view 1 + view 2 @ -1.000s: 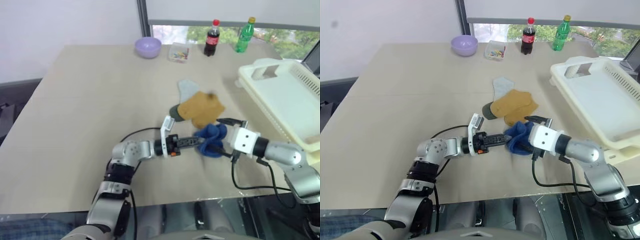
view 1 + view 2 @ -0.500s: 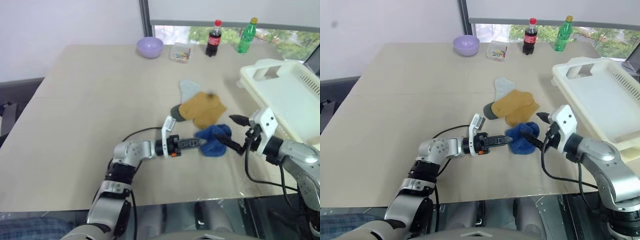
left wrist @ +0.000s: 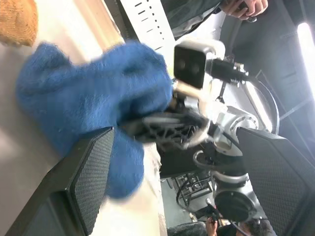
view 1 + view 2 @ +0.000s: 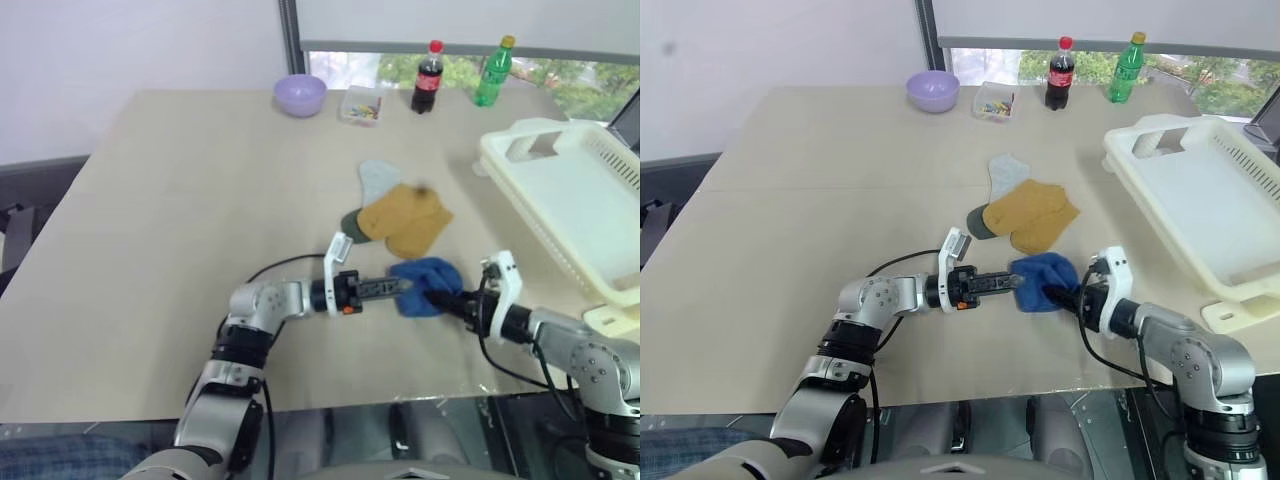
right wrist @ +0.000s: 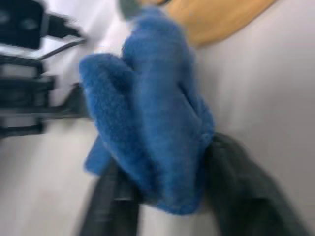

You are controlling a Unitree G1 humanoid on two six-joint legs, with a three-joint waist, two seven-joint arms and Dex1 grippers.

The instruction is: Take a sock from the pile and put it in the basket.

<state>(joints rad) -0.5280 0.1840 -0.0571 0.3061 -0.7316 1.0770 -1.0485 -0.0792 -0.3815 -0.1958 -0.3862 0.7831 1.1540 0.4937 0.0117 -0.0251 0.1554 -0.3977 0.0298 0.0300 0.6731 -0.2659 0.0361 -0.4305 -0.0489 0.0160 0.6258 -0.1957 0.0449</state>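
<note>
The royal blue sock lies on the table at the near edge of the pile, with the cream basket off to the right. The right gripper pinches the sock's right side. The left gripper, jaws spread wide, touches its left side.

Near the basket I count four socks: one blue, one mustard, one pale, one dark green. Beyond it, two bottles, one bowl.
</note>
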